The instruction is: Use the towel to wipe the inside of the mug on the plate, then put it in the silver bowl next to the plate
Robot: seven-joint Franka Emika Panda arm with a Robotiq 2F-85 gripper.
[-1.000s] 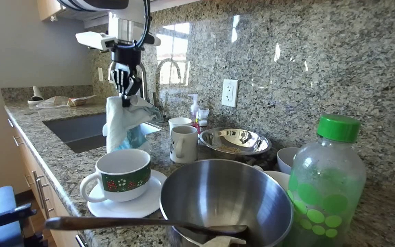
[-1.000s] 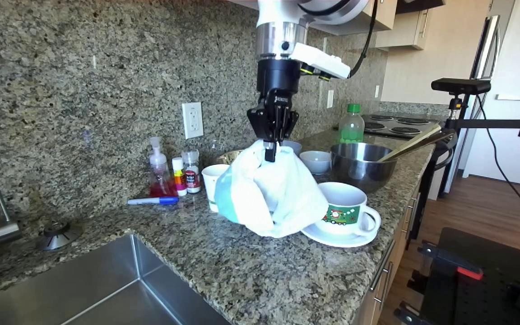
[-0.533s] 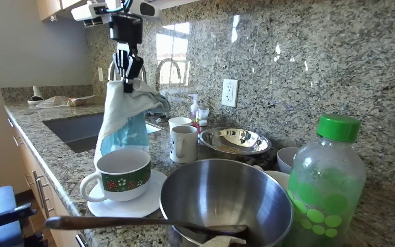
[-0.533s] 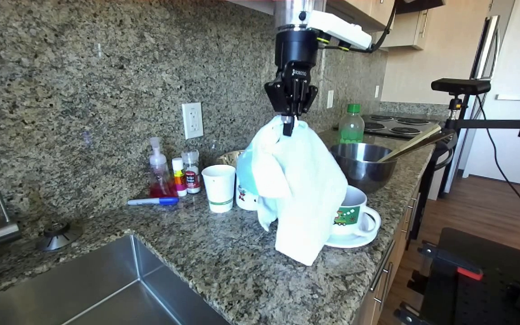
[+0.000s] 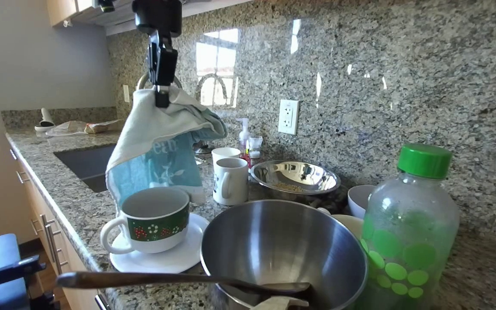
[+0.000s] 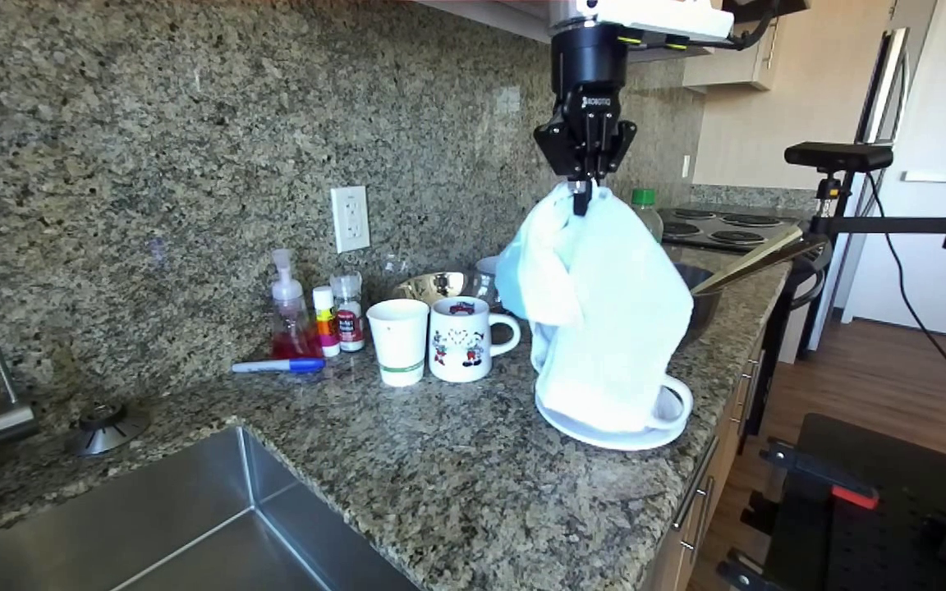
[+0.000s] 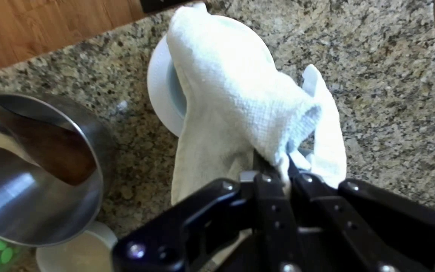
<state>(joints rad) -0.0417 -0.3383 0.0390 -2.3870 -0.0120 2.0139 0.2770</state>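
Your hand (image 5: 162, 100) pinches the towel (image 5: 157, 157) tightly; you seem set to wipe, so centre over the mug (image 5: 158, 229) below, then lower.

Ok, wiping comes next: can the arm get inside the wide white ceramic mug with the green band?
Probably yes: the mug stands open, lower than the black gripper; only the held white and blue cloth towel could crowd it.

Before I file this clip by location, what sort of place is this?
Almost certainly a kitchen; home or office, I can't tell. A straight-walled steel sink is set into a speckled brown-grey stone counter, and a silver-grey stovetop with round black burners sits further along.
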